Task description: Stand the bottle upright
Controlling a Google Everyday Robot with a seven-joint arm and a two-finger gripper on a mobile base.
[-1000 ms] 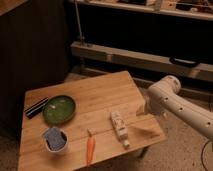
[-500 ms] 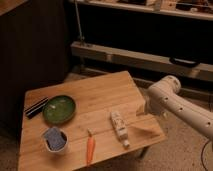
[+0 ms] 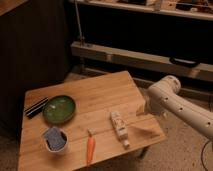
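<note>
0 changes since the earlier frame, everything sits exactly where it was. Count on the tabletop (image 3: 100,90): 1 bottle (image 3: 119,128) lying flat near the front right edge, 1 carrot (image 3: 90,148) left of it, 1 green plate (image 3: 59,109), 1 cup (image 3: 54,140) with something blue inside, 1 black thing (image 3: 36,107) far left. 1 white arm (image 3: 167,92) hangs by the right edge. Its end effector is hard to pick out, but it's spread wide and gripping nothing.

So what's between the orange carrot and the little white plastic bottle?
Only bare wooden table between carrot and bottle, camera view. The tool is in view but faint.
</note>
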